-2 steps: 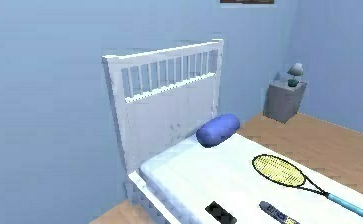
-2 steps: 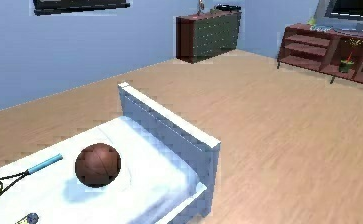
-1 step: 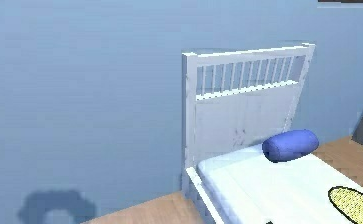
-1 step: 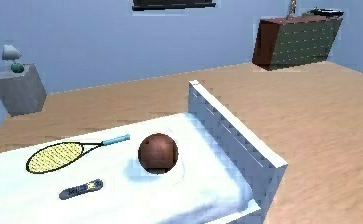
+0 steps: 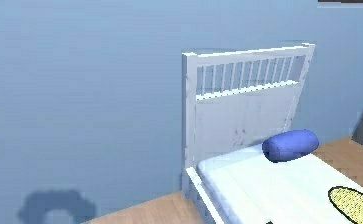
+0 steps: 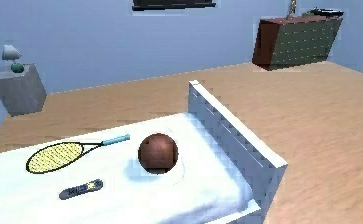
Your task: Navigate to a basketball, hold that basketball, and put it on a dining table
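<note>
The basketball [image 6: 158,152] lies on the bed [image 6: 204,190] near its foot end, with one racket [image 6: 64,155] and one small flat gadget [image 6: 84,188] close by. Navigation looks done, so the grasp seems next: the arm must reach out to that single ball. The hand's state cannot be told.

I see a white bed [image 6: 204,185] bearing a yellow racket [image 6: 59,156], a remote [image 6: 82,188] and a blue pillow [image 5: 290,146], with a dark dresser [image 6: 294,42] beyond.
</note>
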### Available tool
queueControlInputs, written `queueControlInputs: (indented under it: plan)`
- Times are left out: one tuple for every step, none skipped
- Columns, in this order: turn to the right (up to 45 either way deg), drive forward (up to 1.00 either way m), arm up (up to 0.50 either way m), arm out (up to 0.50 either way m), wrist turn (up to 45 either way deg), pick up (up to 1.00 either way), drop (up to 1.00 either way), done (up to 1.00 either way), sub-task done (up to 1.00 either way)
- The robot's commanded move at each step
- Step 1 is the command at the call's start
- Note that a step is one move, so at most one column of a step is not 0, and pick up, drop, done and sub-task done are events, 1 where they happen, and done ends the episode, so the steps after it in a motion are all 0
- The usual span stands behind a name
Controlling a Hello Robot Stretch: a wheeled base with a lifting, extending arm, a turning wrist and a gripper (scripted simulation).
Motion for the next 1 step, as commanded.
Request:
queueControlInputs:
  plan:
    - [0.0, 0.0, 0.16, 0.0, 0.0, 0.0, 0.0, 0.0, 0.0]
